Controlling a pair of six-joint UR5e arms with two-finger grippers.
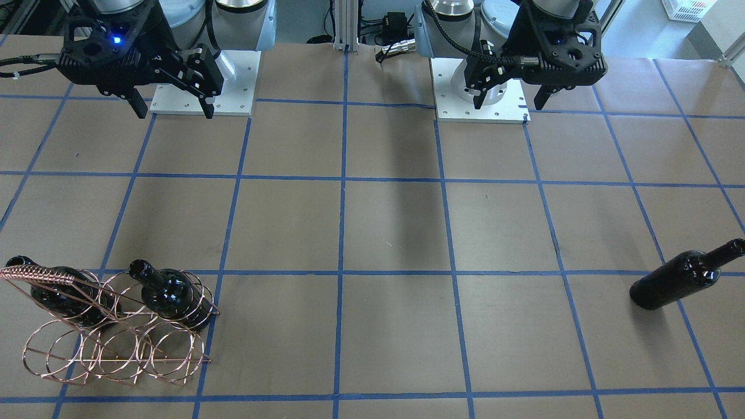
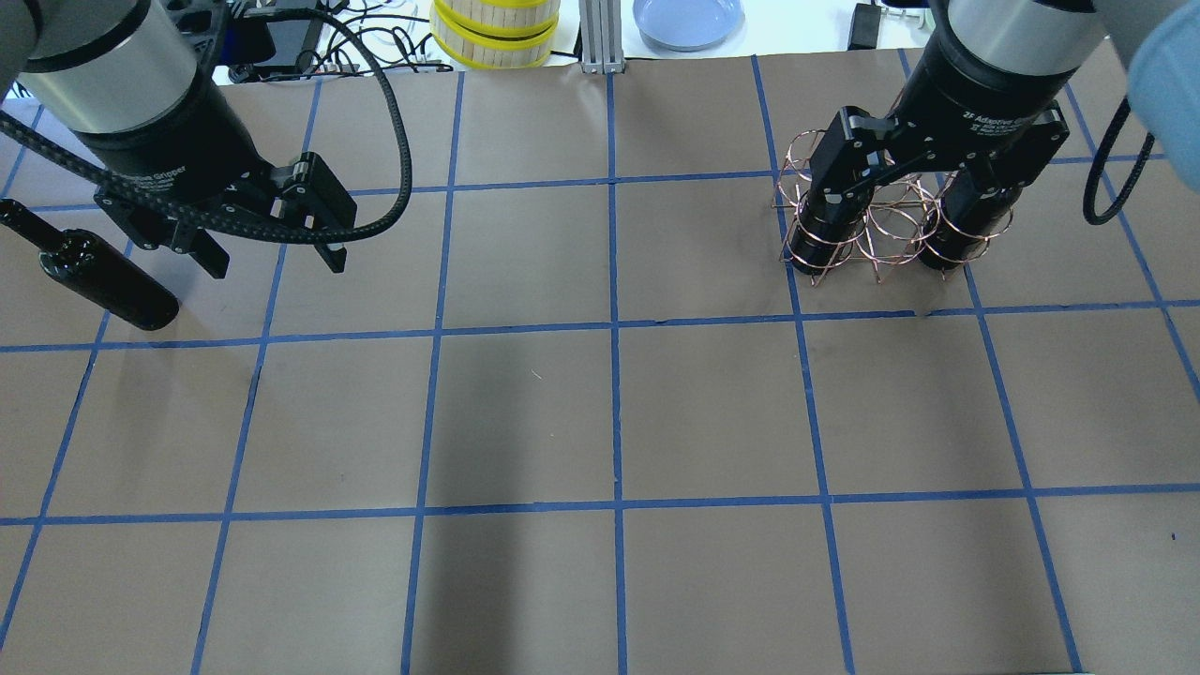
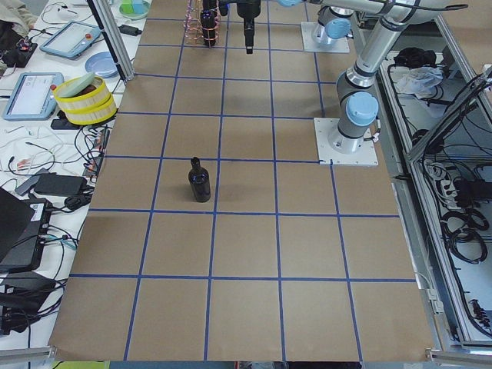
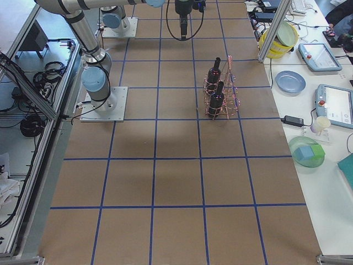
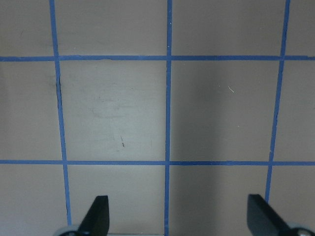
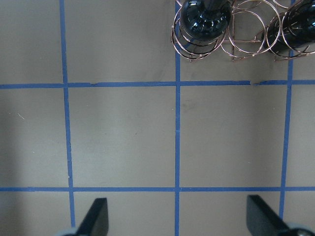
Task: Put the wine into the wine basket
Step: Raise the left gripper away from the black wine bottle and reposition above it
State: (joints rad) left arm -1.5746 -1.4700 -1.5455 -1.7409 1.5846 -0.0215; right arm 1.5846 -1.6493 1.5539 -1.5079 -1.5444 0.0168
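Note:
A near-black wine bottle (image 2: 89,272) stands upright on the table at my left; it also shows in the front view (image 1: 687,278). My left gripper (image 2: 277,262) hangs open and empty above the table, beside that bottle and apart from it. The copper wire wine basket (image 2: 872,230) stands at my right and holds two look-alike bottles (image 1: 174,294) (image 1: 64,294). My right gripper (image 1: 174,113) is open and empty, raised on the robot's side of the basket. In the right wrist view the basket (image 6: 246,44) is at the top edge.
The table is brown paper with a blue tape grid. Beyond its far edge stand yellow-rimmed containers (image 2: 495,33) and a blue plate (image 2: 687,19). The white arm base plates (image 1: 477,93) sit at the robot's edge.

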